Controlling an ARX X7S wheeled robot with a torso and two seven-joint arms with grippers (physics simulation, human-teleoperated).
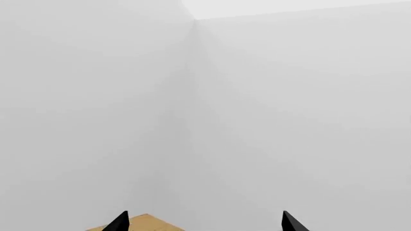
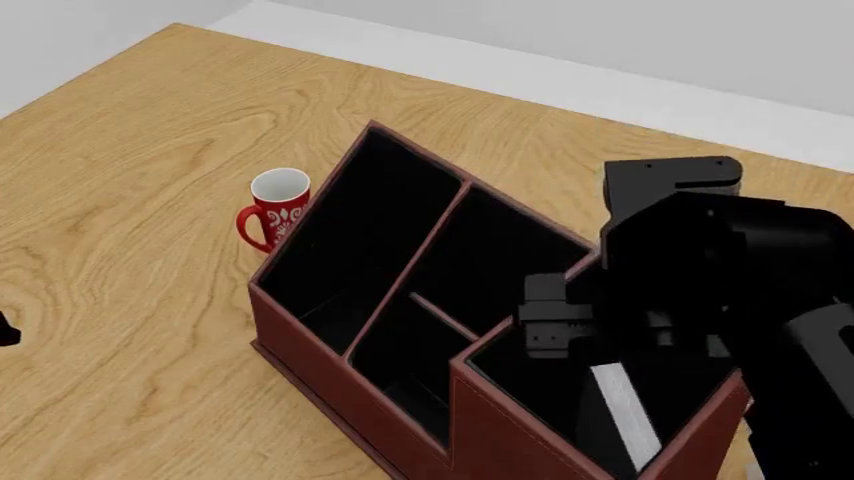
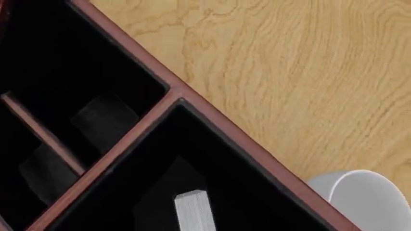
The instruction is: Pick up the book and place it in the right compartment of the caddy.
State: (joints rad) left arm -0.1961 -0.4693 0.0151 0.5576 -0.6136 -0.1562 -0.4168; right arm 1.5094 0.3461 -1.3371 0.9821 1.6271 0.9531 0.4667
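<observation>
The reddish-brown caddy (image 2: 350, 392) stands on the wooden table, black inside. My right gripper (image 2: 587, 372) reaches down into the right compartment (image 2: 514, 362), the large section behind the taller front wall. It is open around the black book (image 2: 625, 415), whose white page edges show tilted inside that compartment. In the right wrist view the book's page edges (image 3: 192, 211) lie between my dark fingers, inside the caddy's rim (image 3: 212, 120). My left gripper (image 1: 204, 226) is open and empty, facing a white wall corner, with its fingertips (image 1: 119, 222) over a table corner.
A red mug (image 2: 276, 207) with a white inside stands on the table just left of the caddy's long narrow section. A pale grey rounded object (image 3: 363, 197) sits outside the caddy's wall in the right wrist view. White walls bound the table at the back.
</observation>
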